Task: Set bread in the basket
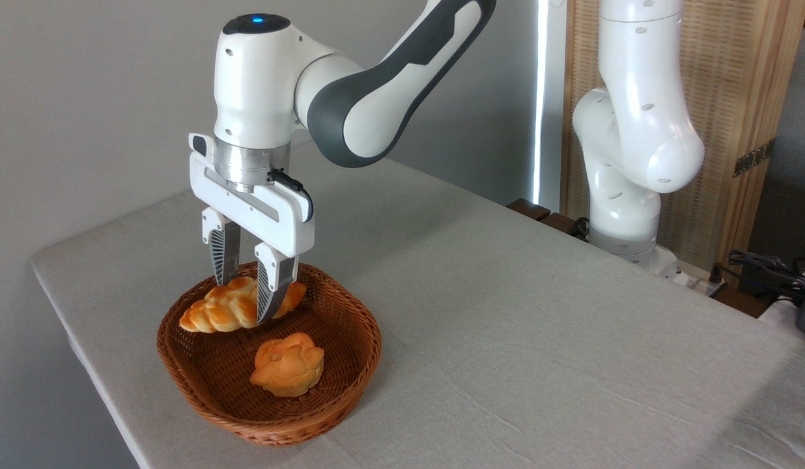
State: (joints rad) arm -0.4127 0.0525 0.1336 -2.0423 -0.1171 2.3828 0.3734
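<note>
The pincer (245,286) gripped the braided golden-orange loaf (230,306) across its middle, keeping it level over the brown woven wicker basket (350,306) beneath; release seemingly remained.

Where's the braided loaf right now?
The braided loaf is at lower left, clamped in the tool over the rear part of the wicker basket, behind the round knotted bun.
</note>
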